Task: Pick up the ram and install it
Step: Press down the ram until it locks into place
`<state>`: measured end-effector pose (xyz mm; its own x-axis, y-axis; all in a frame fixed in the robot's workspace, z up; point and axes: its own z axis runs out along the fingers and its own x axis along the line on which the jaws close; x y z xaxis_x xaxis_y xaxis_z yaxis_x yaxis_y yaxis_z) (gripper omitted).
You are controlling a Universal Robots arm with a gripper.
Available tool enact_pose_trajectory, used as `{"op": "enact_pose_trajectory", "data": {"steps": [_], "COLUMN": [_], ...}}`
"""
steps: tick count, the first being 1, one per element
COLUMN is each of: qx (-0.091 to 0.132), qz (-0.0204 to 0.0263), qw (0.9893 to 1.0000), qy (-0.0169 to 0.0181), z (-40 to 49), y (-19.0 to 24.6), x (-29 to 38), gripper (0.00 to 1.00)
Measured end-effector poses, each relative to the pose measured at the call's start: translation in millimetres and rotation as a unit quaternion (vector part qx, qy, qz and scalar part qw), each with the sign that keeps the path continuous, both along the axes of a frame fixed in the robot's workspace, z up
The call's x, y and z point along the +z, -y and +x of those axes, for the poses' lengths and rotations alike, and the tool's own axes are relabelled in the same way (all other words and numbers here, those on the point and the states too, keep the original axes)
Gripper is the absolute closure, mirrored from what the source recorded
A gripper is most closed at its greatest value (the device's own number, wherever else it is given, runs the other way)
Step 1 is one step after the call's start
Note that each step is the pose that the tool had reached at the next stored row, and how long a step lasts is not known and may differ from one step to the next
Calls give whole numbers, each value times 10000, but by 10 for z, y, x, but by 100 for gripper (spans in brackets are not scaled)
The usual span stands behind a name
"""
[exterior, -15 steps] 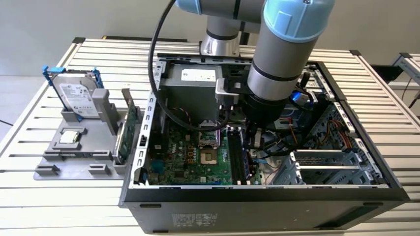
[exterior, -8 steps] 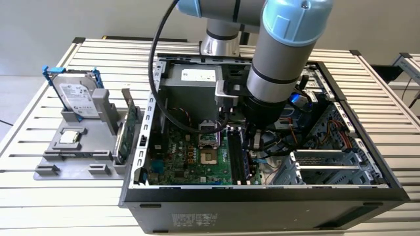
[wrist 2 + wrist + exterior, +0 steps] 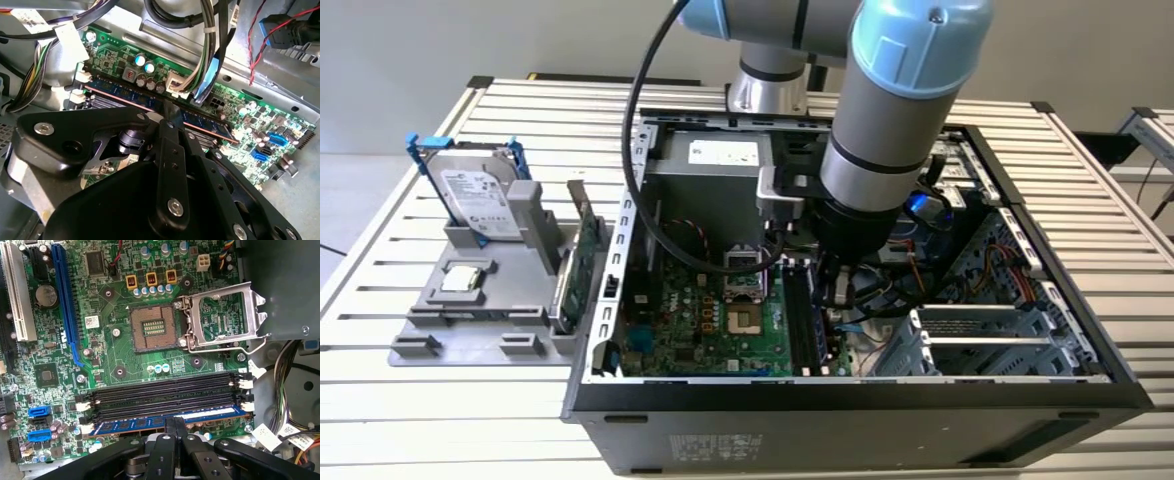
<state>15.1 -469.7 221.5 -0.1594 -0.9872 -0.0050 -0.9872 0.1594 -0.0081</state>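
Inside one open computer case [image 3: 854,395], one gripper [image 3: 175,426] pinched one ram [image 3: 150,423] seated beside three empty slots [image 3: 165,395].

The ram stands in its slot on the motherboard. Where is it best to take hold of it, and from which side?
Probably at the middle of its upper long edge, coming straight from above. The ram stands on edge in the outermost slot, so only that thin top edge is free. The latches close off its ends and the empty slots lie close beside it. The tool already sits over that middle.
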Motion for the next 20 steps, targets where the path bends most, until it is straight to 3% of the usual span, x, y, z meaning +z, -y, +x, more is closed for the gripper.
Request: {"op": "enact_pose_trajectory", "data": {"steps": [14, 16, 20], "qx": [0, -1, 0], "qz": [5, 18, 3], "qw": [10000, 10000, 10000], "qy": [1, 4, 0], "z": [-2, -1, -2], "y": [-1, -5, -1], "x": [-14, 15, 142], "gripper": [100, 100, 100]}}
